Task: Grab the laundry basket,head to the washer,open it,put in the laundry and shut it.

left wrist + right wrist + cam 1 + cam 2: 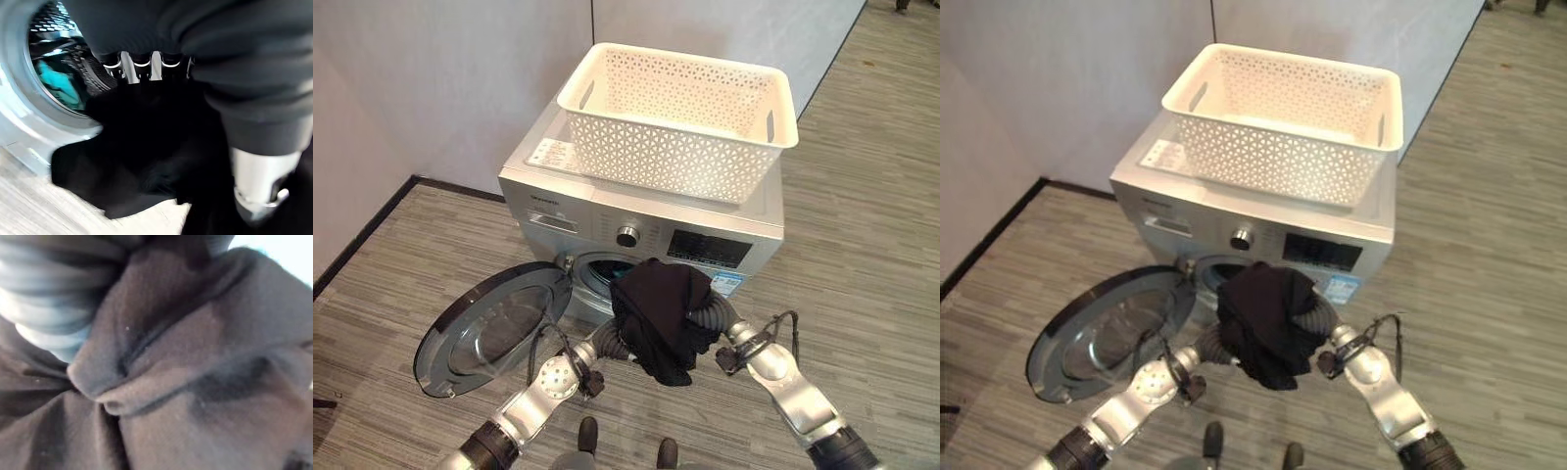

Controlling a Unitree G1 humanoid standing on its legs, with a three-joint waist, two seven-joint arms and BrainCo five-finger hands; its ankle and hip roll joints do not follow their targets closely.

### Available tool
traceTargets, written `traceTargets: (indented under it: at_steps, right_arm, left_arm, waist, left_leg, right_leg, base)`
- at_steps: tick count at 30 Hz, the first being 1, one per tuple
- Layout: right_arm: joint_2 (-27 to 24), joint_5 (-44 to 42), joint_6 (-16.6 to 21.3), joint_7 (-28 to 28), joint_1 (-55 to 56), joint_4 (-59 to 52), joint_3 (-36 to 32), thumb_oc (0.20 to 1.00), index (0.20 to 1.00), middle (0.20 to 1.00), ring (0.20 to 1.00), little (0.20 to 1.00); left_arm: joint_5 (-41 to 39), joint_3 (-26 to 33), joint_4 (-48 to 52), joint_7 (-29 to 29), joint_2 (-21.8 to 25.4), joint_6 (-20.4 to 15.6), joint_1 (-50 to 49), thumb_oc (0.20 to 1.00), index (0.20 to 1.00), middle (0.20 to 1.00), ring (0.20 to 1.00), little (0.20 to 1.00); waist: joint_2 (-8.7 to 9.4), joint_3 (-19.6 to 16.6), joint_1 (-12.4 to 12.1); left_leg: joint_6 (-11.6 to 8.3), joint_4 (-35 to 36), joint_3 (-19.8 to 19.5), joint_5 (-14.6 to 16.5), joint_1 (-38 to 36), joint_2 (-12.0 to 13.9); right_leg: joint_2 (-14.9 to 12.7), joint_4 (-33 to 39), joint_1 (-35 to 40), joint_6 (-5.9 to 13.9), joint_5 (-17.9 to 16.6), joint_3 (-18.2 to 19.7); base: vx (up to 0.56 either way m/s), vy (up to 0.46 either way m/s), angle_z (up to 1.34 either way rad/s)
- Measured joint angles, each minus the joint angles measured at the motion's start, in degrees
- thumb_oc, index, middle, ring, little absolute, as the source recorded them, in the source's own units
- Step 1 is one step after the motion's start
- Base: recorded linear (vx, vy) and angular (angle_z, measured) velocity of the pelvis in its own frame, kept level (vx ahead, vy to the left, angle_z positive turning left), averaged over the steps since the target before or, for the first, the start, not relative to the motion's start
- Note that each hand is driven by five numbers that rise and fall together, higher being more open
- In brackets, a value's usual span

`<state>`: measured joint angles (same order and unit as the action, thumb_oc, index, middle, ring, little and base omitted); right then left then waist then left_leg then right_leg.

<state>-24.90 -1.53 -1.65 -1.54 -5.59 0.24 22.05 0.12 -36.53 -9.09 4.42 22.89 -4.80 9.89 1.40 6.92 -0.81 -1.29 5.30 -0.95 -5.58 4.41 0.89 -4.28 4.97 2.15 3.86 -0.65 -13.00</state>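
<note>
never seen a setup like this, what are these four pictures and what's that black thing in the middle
A two-armed robot is loading a washer. The two wide pictures come from cameras on its head, looking down; the two close-ups come from cameras on its wrists. A white laundry basket sits on top of the washer, whose round door hangs open. The black thing is a dark garment bunched between both arms before the opening. Left hand fingers rest against the cloth; teal laundry already lies inside the drum.

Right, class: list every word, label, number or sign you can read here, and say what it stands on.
None can be read.
White sticker on the silver washing machine's top: print too small.
Dark display panel: blurred.
Blue-and-white label below it: too small.
</note>
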Motion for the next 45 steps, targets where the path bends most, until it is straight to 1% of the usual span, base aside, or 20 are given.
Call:
traceTargets:
  at_steps: [1,6,13,14,15,17,18,20,26,27,28,29,30,32,35,36,40,42,43,45]
  right_arm:
    - [0.42,-0.17,-0.85,0.57,-0.51,0.33,0.67,0.200,0.200,0.200,0.200,0.200]
    - [0.87,-2.52,-1.26,2.45,-2.31,0.39,3.80,0.200,0.200,0.200,0.200,0.200]
    - [1.30,-5.16,-1.29,3.59,-2.68,0.70,4.67,0.200,0.200,0.200,0.200,0.200]
    - [1.34,-5.93,-1.29,3.91,-2.79,0.70,4.81,0.200,0.200,0.200,0.200,0.200]
    - [1.34,-6.54,-1.31,4.01,-3.16,0.75,5.13,0.200,0.200,0.200,0.200,0.200]
    - [1.31,-6.93,-1.32,4.13,-4.10,1.08,5.66,0.200,0.200,0.200,0.200,0.200]
    - [1.39,-7.34,-1.32,4.27,-4.23,1.10,5.92,0.200,0.200,0.200,0.200,0.200]
    - [1.32,-8.54,-1.32,4.45,-4.20,1.10,6.00,0.200,0.200,0.200,0.200,0.200]
    - [1.32,-8.88,-1.32,4.37,-4.02,1.40,5.94,0.200,0.200,0.200,0.200,0.200]
    - [1.33,-8.87,-1.32,4.26,-3.86,1.40,5.91,0.304,0.304,0.304,0.304,0.304]
    - [1.33,-8.86,-1.32,4.15,-3.84,1.40,5.89,0.470,0.470,0.470,0.470,0.470]
    - [1.32,-8.83,-1.32,3.95,-3.69,1.40,5.71,0.862,0.862,0.862,0.862,0.862]
    - [1.27,-8.82,-1.32,3.91,-3.53,1.40,5.54,1.000,1.000,1.000,1.000,1.000]
    - [1.11,-8.66,-1.31,3.71,-3.28,1.38,5.22,1.000,1.000,1.000,1.000,1.000]
    - [1.04,-8.65,-1.09,3.46,-2.19,1.23,3.78,1.000,1.000,1.000,1.000,1.000]
    - [1.04,-8.67,-0.79,3.34,-1.03,1.19,2.69,1.000,1.000,1.000,1.000,1.000]
    - [-0.31,-8.29,0.27,2.73,8.07,0.11,-4.35,1.000,1.000,1.000,1.000,1.000]
    - [-1.58,-5.90,0.11,2.64,12.85,-1.87,-8.05,1.000,1.000,1.000,1.000,1.000]
    - [-2.66,-4.61,0.06,2.04,15.84,-3.93,-10.06,1.000,1.000,1.000,1.000,1.000]
    - [-4.11,-3.42,-0.43,1.04,18.83,-5.59,-13.23,1.000,1.000,1.000,1.000,1.000]
  left_arm:
    - [0.29,-0.39,-1.00,-0.51,-0.47,0.09,0.50,1.000,1.000,1.000,1.000,1.000]
    - [0.25,-0.27,-2.88,-2.28,-1.65,0.34,0.94,1.000,1.000,1.000,1.000,1.000]
    - [0.30,-1.95,-5.94,-4.92,-3.62,0.93,3.44,1.000,1.000,1.000,1.000,1.000]
    - [0.19,-2.00,-5.97,-5.54,-3.73,1.22,3.51,0.774,0.774,0.774,0.774,0.774]
    - [-0.04,-1.96,-6.05,-5.98,-3.90,1.36,3.55,0.602,0.602,0.602,0.602,0.602]
    - [-0.23,-1.68,-6.07,-6.94,-4.13,1.65,3.58,0.373,0.373,0.373,0.373,0.373]
    - [-0.22,-1.20,-6.16,-7.83,-4.09,1.70,3.57,0.200,0.200,0.200,0.200,0.200]
    - [-0.18,-0.06,-6.44,-8.22,-3.55,1.71,3.57,0.200,0.200,0.200,0.200,0.200]
    - [0.35,0.00,-6.46,-8.55,-3.14,1.72,3.43,0.200,0.200,0.200,0.200,0.200]
    - [0.58,0.00,-6.46,-8.54,-3.19,1.72,3.31,0.200,0.200,0.200,0.200,0.200]
    - [0.58,0.01,-6.46,-8.55,-3.18,1.72,3.24,0.200,0.200,0.200,0.200,0.200]
    - [0.58,0.29,-6.46,-8.56,-3.34,1.71,2.88,0.200,0.200,0.200,0.200,0.200]
    - [0.58,0.48,-6.46,-8.62,-3.40,1.71,2.52,0.200,0.200,0.200,0.200,0.200]
    - [0.59,0.85,-6.52,-8.82,-3.20,1.72,1.83,0.200,0.200,0.200,0.200,0.200]
    - [0.66,2.73,-6.66,-9.10,-2.85,1.77,0.23,0.200,0.200,0.200,0.200,0.200]
    - [0.77,4.14,-6.66,-9.31,-3.16,1.75,-0.95,0.200,0.200,0.200,0.200,0.200]
    - [1.01,8.62,-6.91,-10.28,-2.23,1.74,-5.93,0.200,0.200,0.200,0.200,0.200]
    - [1.04,10.05,-7.52,-10.46,-0.68,1.75,-7.05,0.200,0.200,0.200,0.200,0.200]
    - [1.10,11.44,-8.00,-10.45,0.10,1.76,-7.79,0.200,0.200,0.200,0.200,0.200]
    - [1.23,13.02,-8.40,-10.41,1.42,1.85,-9.46,0.200,0.200,0.200,0.200,0.200]
  waist:
    - [-0.28,0.17,-0.01]
    - [-0.30,0.22,-0.28]
    - [0.08,0.67,-0.59]
    - [0.19,0.97,-0.60]
    - [0.26,1.33,-0.59]
    - [0.31,1.48,-0.60]
    - [0.33,1.50,-0.70]
    - [0.33,1.50,-0.86]
    - [0.32,1.51,-0.98]
    - [0.31,1.51,-0.98]
    - [0.31,1.51,-0.98]
    - [0.31,1.51,-0.98]
    - [0.31,1.51,-0.98]
    - [0.31,1.52,-0.98]
    - [0.24,1.59,-0.89]
    - [0.26,1.60,-0.87]
    - [0.67,1.84,-0.22]
    - [1.14,2.11,0.33]
    - [1.54,2.20,0.70]
    - [1.88,2.12,1.90]
  left_leg:
    - [-0.02,0.00,-0.02,-0.03,0.15,-0.01]
    - [-0.03,-0.01,-0.09,-0.06,0.78,0.01]
    - [-0.09,-0.01,-0.17,-0.09,0.85,0.02]
    - [-0.12,-0.01,-0.19,-0.10,0.88,0.03]
    - [-0.13,-0.01,-0.19,-0.12,0.90,0.03]
    - [-0.15,-0.02,-0.25,-0.15,1.51,0.01]
    - [-0.13,-0.02,-0.28,-0.17,1.63,-0.03]
    - [-0.13,-0.02,-0.28,-0.17,1.54,-0.13]
    - [-0.13,-0.01,-0.26,-0.18,1.30,-0.17]
    - [-0.13,-0.01,-0.26,-0.18,1.31,-0.16]
    - [-0.13,-0.01,-0.26,-0.18,1.31,-0.17]
    - [-0.13,-0.01,-0.26,-0.18,1.31,-0.18]
    - [-0.13,-0.01,-0.26,-0.18,1.33,-0.19]
    - [-0.13,-0.01,-0.23,-0.17,1.37,-0.19]
    - [-0.13,-0.01,-0.19,-0.17,1.45,-0.26]
    - [-0.13,-0.01,-0.15,-0.16,1.45,-0.33]
    - [0.12,0.00,0.16,0.04,1.41,-0.51]
    - [0.33,0.01,0.81,0.20,1.43,-0.54]
    - [0.56,0.01,1.64,0.40,1.41,-0.61]
    - [0.77,0.02,1.84,0.53,1.28,-0.66]
  right_leg:
    - [0.00,0.00,-0.08,-0.01,-0.01,-0.10]
    - [0.04,0.00,-0.58,-0.01,0.00,-0.32]
    - [0.06,0.00,-0.59,0.03,0.03,-0.43]
    - [0.08,0.00,-0.60,0.03,0.03,-0.47]
    - [0.08,0.00,-0.62,0.03,0.03,-0.48]
    - [0.07,-0.01,-1.22,0.01,0.01,-0.54]
    - [0.04,-0.01,-1.31,0.00,0.01,-0.60]
    - [-0.06,0.00,-1.19,0.03,0.03,-0.69]
    - [-0.11,0.01,-0.99,0.04,0.03,-0.69]
    - [-0.11,0.01,-0.99,0.04,0.03,-0.69]
    - [-0.11,0.01,-0.99,0.04,0.03,-0.69]
    - [-0.12,0.01,-0.99,0.04,0.03,-0.69]
    - [-0.13,0.01,-1.01,0.04,0.03,-0.69]
    - [-0.15,0.01,-1.07,0.04,0.04,-0.69]
    - [-0.22,0.01,-1.18,0.06,0.04,-0.66]
    - [-0.31,0.02,-1.19,0.09,0.06,-0.65]
    - [-0.77,0.01,-1.30,0.26,0.14,-0.40]
    - [-0.88,0.01,-1.64,0.44,0.00,0.21]
    - [-0.92,0.00,-2.04,0.46,-0.22,1.24]
    - [-1.21,-0.01,-2.07,0.58,-0.35,1.58]
  base:
    - [-0.03,-0.002,0.05]
    - [-0.01,0.000,0.02]
    - [0.00,0.000,0.00]
    - [0.00,0.000,0.00]
    - [0.00,0.000,0.00]
    - [0.00,-0.008,0.02]
    - [0.02,-0.013,0.03]
    - [0.01,-0.004,0.02]
    - [0.00,0.000,0.00]
    - [0.00,0.000,0.00]
    - [0.00,0.000,0.00]
    - [0.00,0.000,0.00]
    - [0.00,0.000,0.00]
    - [0.00,0.000,0.00]
    - [0.00,0.000,0.00]
    - [0.03,0.033,-0.01]
    - [0.03,0.036,-0.03]
    - [0.04,0.061,-0.18]
    - [0.04,0.056,-0.31]
    - [0.04,0.066,-0.23]
